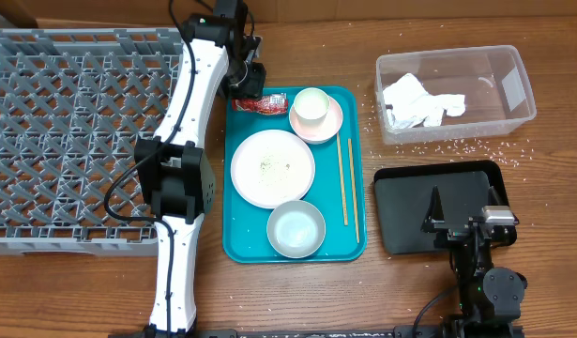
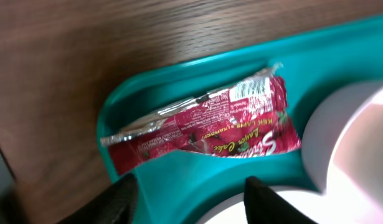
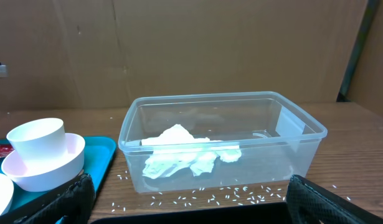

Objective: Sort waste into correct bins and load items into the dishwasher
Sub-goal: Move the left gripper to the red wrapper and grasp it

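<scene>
I count one red wrapper (image 2: 203,127), lying flat in the far left corner of the teal tray (image 1: 237,202), just beside the one cup (image 1: 311,105). The cup stands inside a pale-pink bowl (image 1: 333,123). A second bowl (image 1: 296,228) sits at the near end of the tray, so there are two bowls. Between them is one plate (image 1: 272,167) with a few specks on it. Two chopsticks (image 1: 344,178) lie side by side along the tray's right edge.

To the right, the one clear tub (image 1: 513,89) holds crumpled napkins (image 1: 415,101). I think there are two, though the lumps run together. Loose rice grains (image 1: 457,147), too many to count, are scattered on the table around the tub. One black tray (image 1: 410,202) lies nearer than the tub, and one grey rack (image 1: 72,131) fills the left side.

My left gripper (image 2: 194,202) hangs over the wrapper's corner of the teal tray with its fingers (image 2: 119,199) partly spread. The wrapper lies just past the tips, not between them, and they pinch nothing. My right gripper (image 3: 200,211) sits above the black tray, its fingers (image 3: 66,199) spread wide and holding nothing.
</scene>
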